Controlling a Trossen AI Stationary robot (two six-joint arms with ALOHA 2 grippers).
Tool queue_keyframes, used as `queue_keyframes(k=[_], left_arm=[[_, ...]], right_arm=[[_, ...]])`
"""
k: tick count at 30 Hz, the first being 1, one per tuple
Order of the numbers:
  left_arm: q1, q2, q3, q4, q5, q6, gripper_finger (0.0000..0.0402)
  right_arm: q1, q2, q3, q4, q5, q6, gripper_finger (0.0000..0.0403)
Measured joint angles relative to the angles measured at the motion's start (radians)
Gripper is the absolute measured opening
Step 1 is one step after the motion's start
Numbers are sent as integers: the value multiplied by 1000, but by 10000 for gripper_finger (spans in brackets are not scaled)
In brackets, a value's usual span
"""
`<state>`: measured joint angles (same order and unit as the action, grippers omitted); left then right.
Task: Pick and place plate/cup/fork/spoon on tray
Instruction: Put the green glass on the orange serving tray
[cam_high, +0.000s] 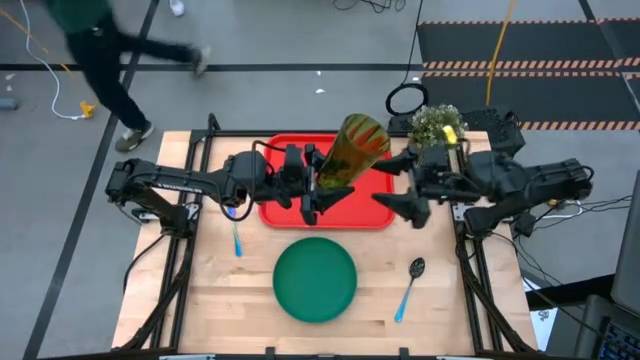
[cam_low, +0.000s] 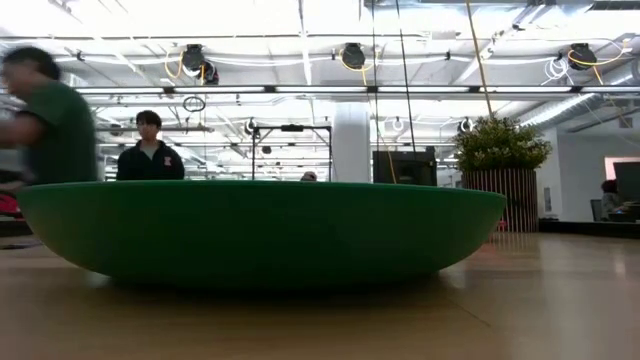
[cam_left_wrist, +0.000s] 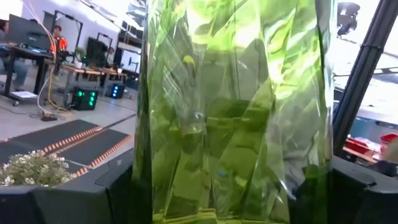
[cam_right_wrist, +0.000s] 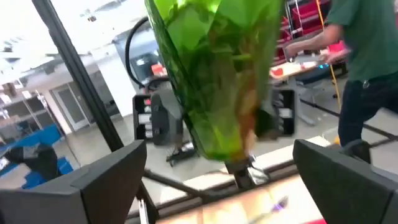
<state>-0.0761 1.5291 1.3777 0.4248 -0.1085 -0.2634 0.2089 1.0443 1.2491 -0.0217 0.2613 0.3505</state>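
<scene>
My left gripper (cam_high: 322, 188) is around the translucent olive-green cup (cam_high: 352, 150), held above the red tray (cam_high: 285, 148). The cup fills the left wrist view (cam_left_wrist: 236, 112). My right gripper (cam_high: 400, 203) is open and empty at the tray's right edge; in its wrist view (cam_right_wrist: 224, 180) the cup (cam_right_wrist: 214, 74) shows ahead of it. The dark-green plate (cam_high: 315, 280) lies flat on the table near the front edge and fills the low view (cam_low: 260, 230). The fork (cam_high: 237, 238) lies on the table left of the tray. The spoon (cam_high: 410, 285) lies right of the plate. My left gripper pinches the cup's lower part, near its base (cam_left_wrist: 186, 199), between its two fingers (cam_left_wrist: 81, 193), which stand on opposite sides of the cup. The fingers come about level from the table's left. The cup is lifted clear above the tray, mouth up and leaning a little.
A potted plant (cam_high: 438, 125) stands at the back right, by the tray's far right corner. People are in the room beyond the table, one walking at the far left (cam_high: 110, 60). Bare wood lies around the plate.
</scene>
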Motion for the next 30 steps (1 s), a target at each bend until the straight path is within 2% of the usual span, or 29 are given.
queue_keyframes(k=[4, 9, 14, 19, 25, 30], left_arm=[[4, 0, 0, -1, 5, 8, 316], [-2, 0, 0, 0, 11, 19, 313], [-9, 0, 0, 0, 5, 20, 330], [-10, 0, 0, 3, 4, 25, 314], [-10, 0, 0, 22, 5, 26, 313], [-10, 0, 0, 22, 6, 22, 333]], right_arm=[[-9, 61, 0, 133, 0, -13, 397], [-25, 86, 0, 176, -1, 4, 397], [-38, 102, 0, 250, -5, -31, 397], [-56, 133, 0, 301, -74, -54, 399], [-78, 174, 0, 342, -110, -33, 400], [-99, 205, 0, 426, -182, -57, 400]])
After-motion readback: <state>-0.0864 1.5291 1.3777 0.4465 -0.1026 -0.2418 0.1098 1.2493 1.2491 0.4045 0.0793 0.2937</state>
